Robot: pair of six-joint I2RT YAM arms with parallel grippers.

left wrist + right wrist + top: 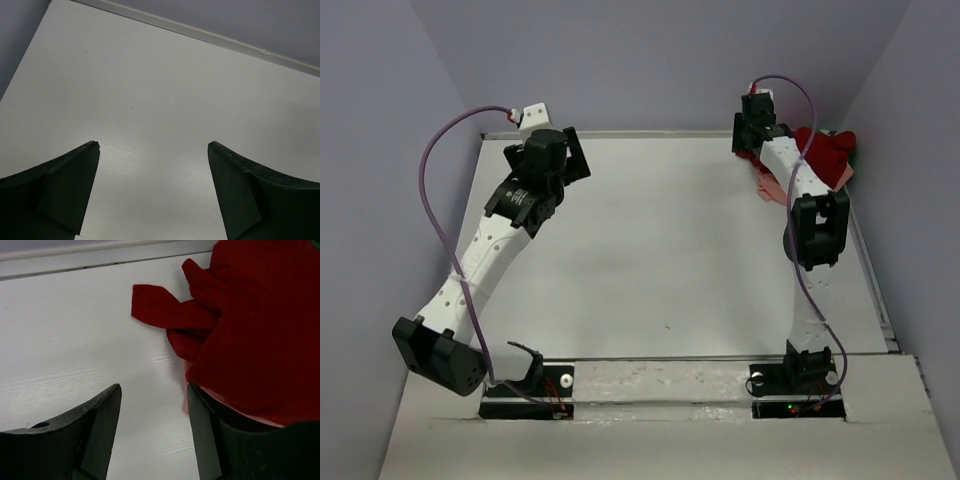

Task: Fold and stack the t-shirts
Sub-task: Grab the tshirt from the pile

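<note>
Left gripper (153, 146): up at 11 o'clock on the table (660, 240), jaws spread wide, nothing in them.
Right gripper (154, 386): at 1 o'clock, jaws well apart and empty, one finger right at the red cloth's edge.
T-shirts: heaped in the 1 o'clock corner, with the dark red shirt (250, 330) on top and the salmon pink shirt (772, 188) peeping out beneath.
Doing it well: I'd move the right gripper further over the red cloth so both fingers straddle it, pinch that one layer only, then draw it to the middle.
Hard to see: the green shirt (854, 150) is a mere sliver, the arm (800, 180) covers much of the heap, and I can't make out collars or sleeves.

White table (75, 330), dark red t-shirt (260, 325)
</note>
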